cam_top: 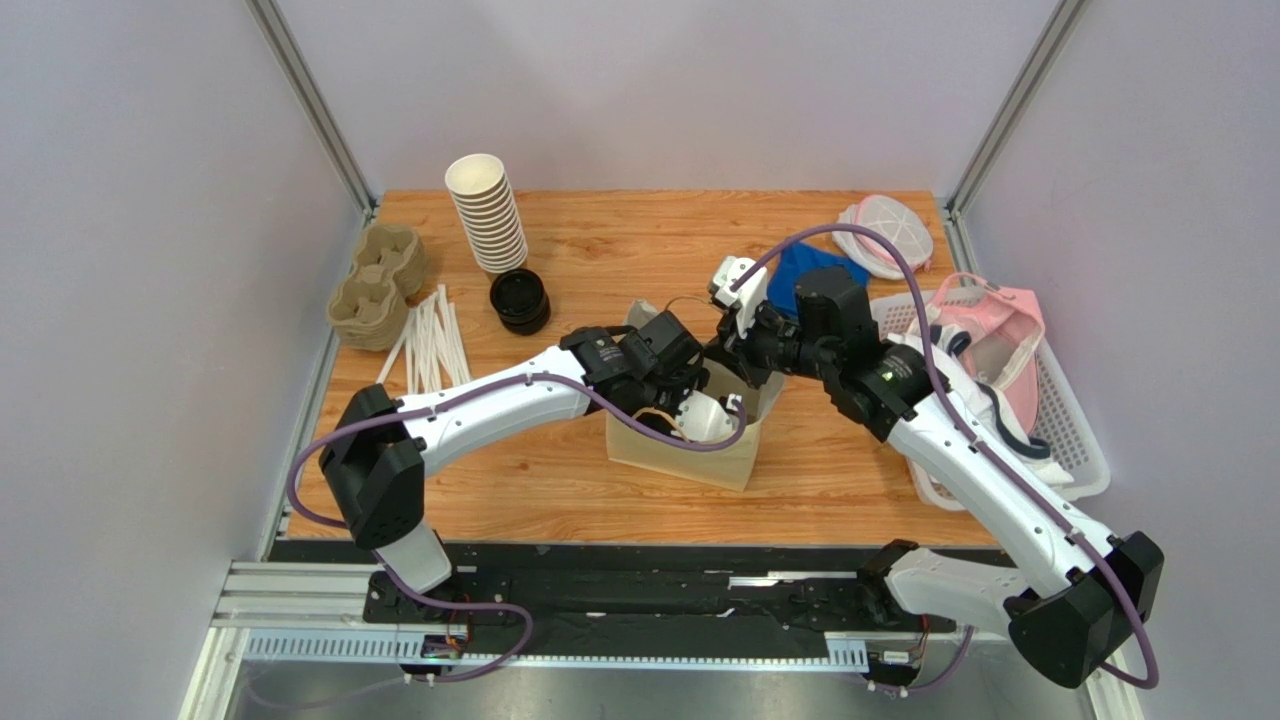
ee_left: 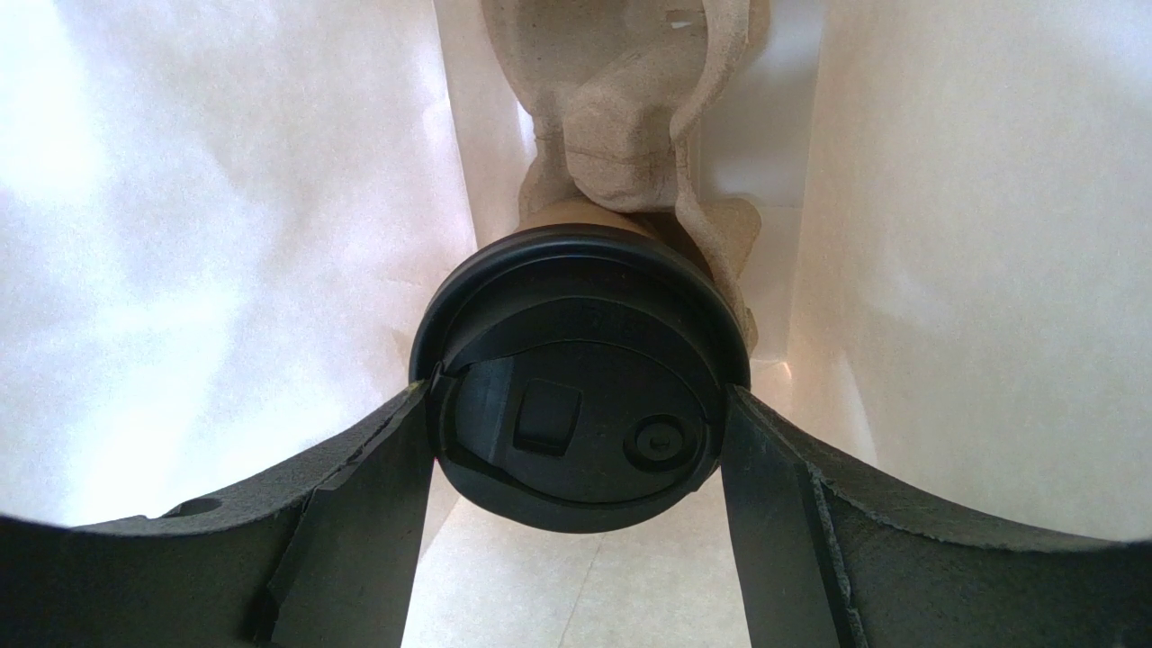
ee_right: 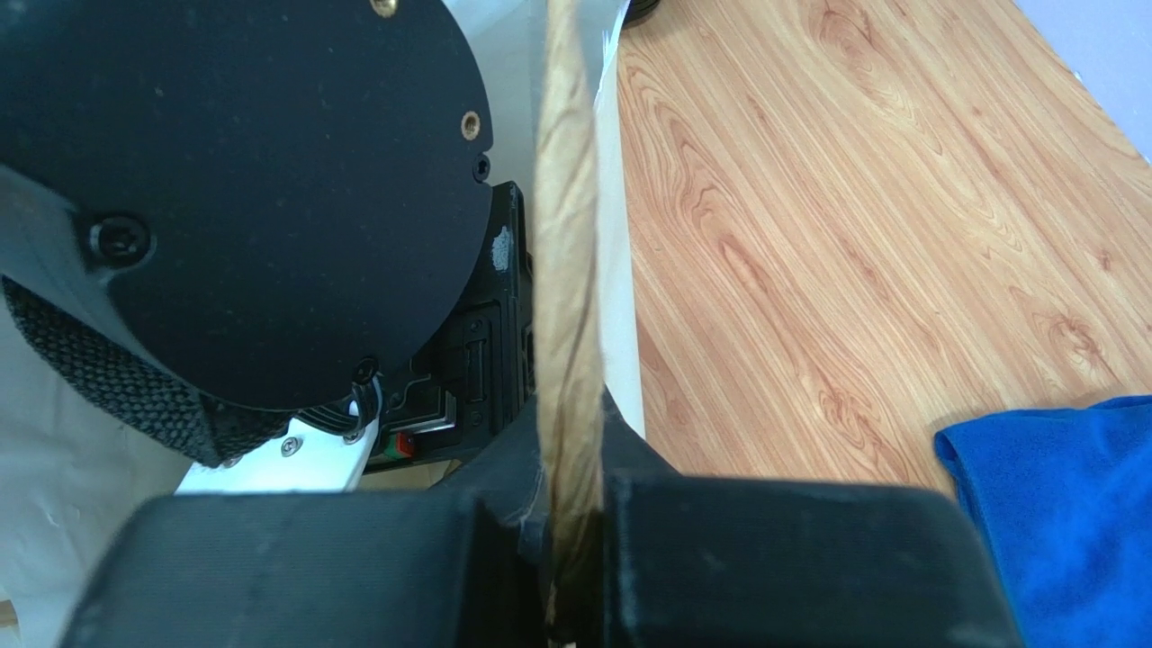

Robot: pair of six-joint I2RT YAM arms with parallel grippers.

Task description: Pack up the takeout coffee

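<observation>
The left gripper (ee_left: 579, 446) is closing on the takeout coffee (ee_left: 582, 324) at its black lid, with one finger (ee_left: 365, 500) bearing on each side of the rim. This is keeping the cup upright and its lid level. The cup is sitting inside the paper bag (cam_top: 684, 450), between the bag's white inner walls and just against the moulded pulp cup carrier (ee_left: 609, 95) that is standing deeper in the bag. The wrist view is not showing whether the cup base is seated in a carrier pocket. The right gripper (ee_right: 575, 506) is clamping the bag's twisted paper handle between narrow jaws. By judgement, this is holding the mouth open and steadying the bag on the bench (ee_right: 811, 243) while the left arm is reaching in. The insertion step is judged to be near its end. Releasing too early is risking a tipped cup.
</observation>
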